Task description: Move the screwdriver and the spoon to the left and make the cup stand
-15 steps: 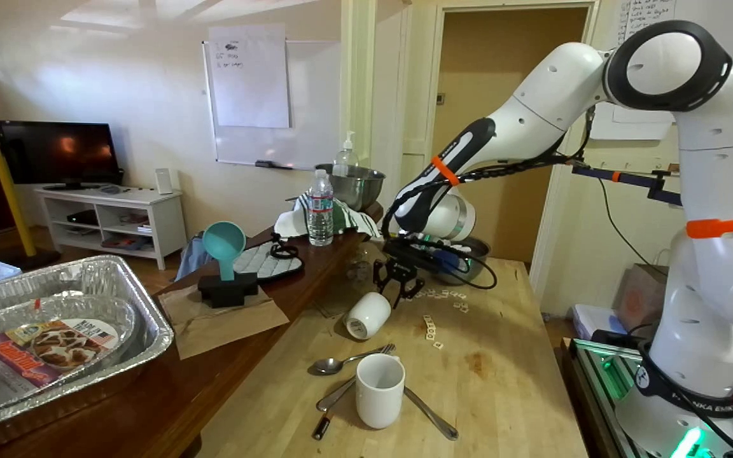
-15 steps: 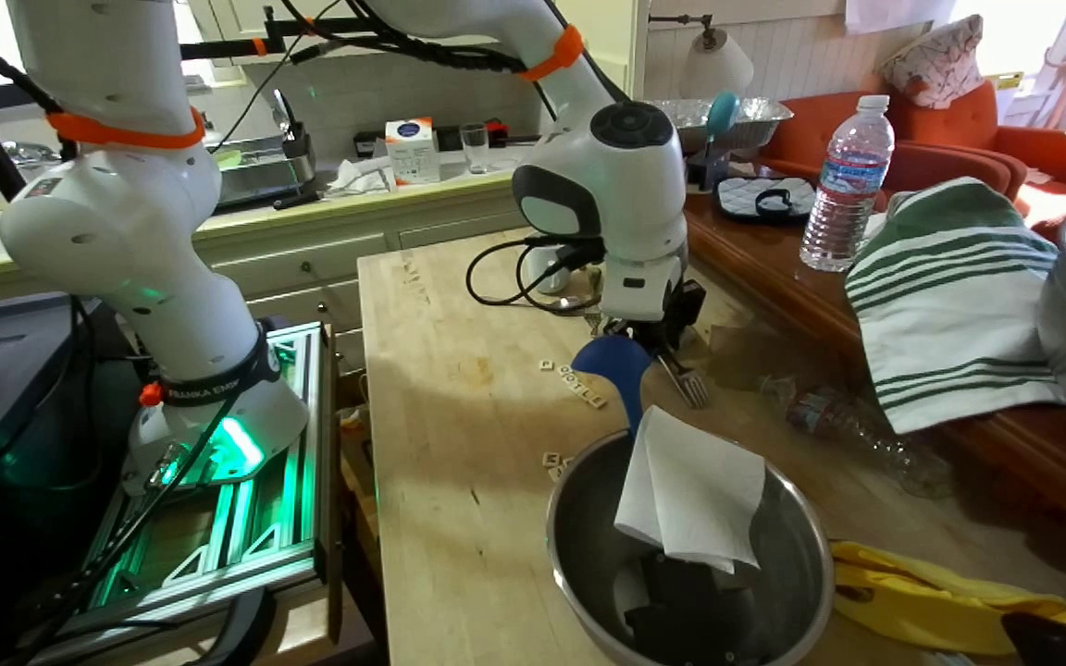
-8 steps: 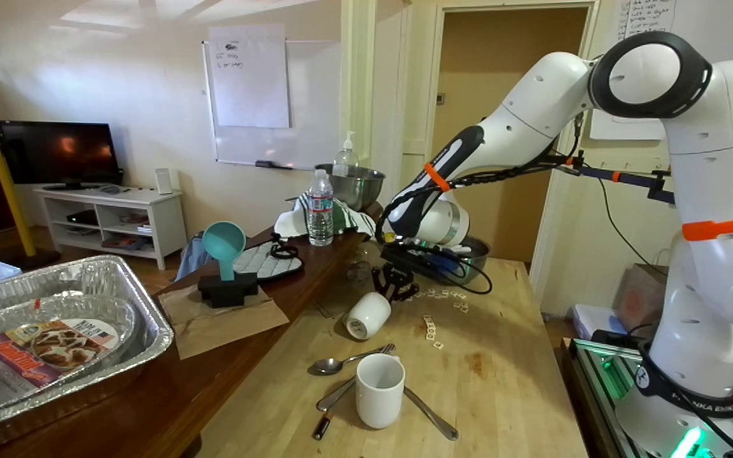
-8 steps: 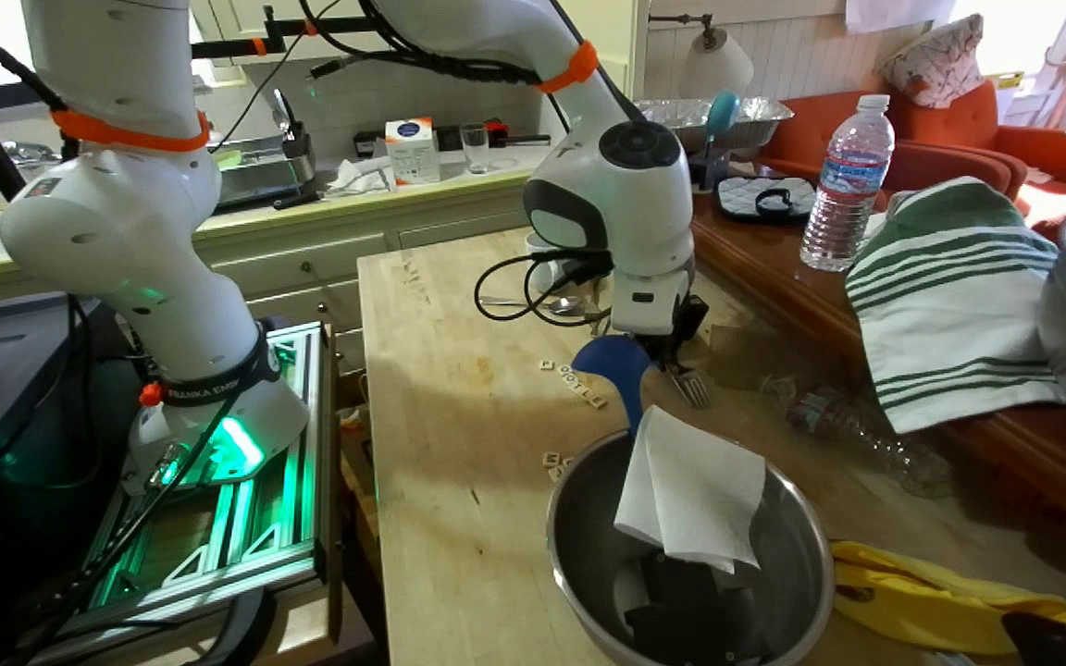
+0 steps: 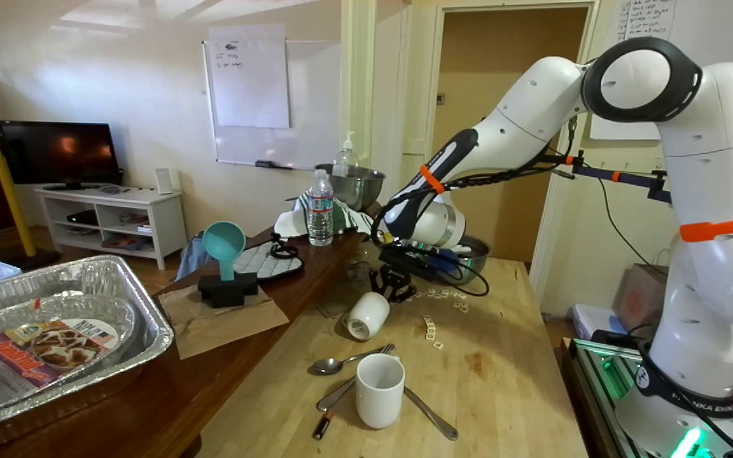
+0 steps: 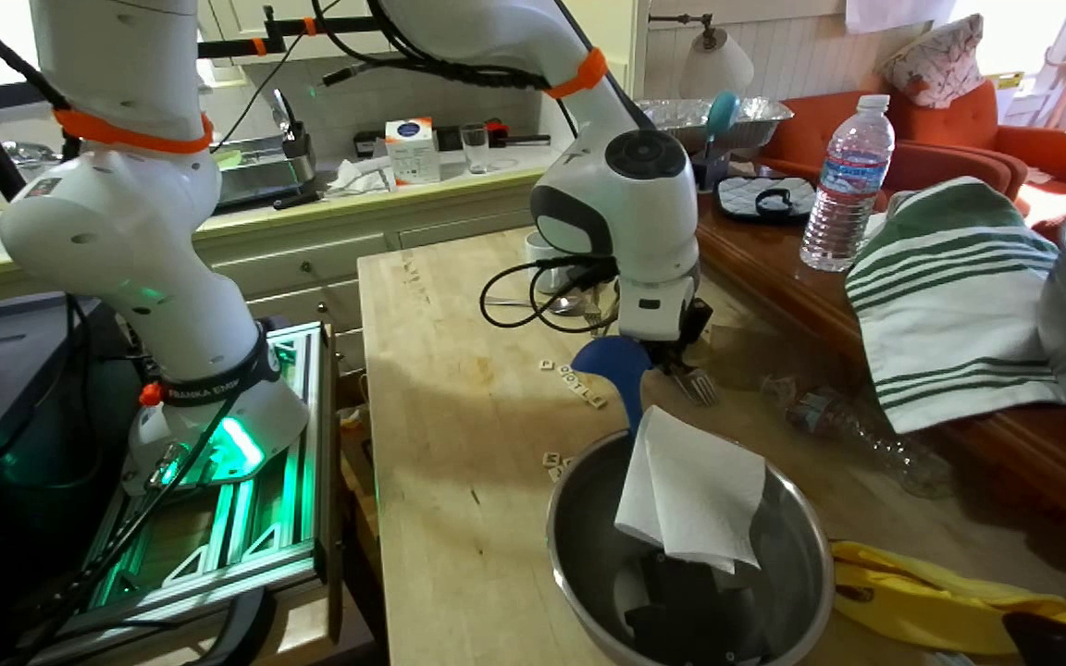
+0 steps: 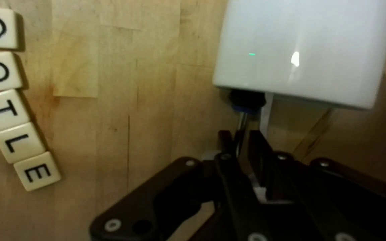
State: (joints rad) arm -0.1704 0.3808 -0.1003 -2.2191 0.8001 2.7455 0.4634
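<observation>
In an exterior view the gripper [image 5: 397, 294] is held low over the bench [image 5: 500, 381], just beside the cup [image 5: 368, 314], which is tipped on its side; the spoon [image 5: 328, 366] is seen well apart from it, near the upright mug [image 5: 379, 394]. In an exterior view a fork [image 6: 699, 388] is partly hidden by the gripper. In the wrist view, what is taken for the screwdriver [image 7: 243, 118] is partly covered by the cup, its shaft seen between narrowly parted jaws; whether it is gripped cannot be told.
</observation>
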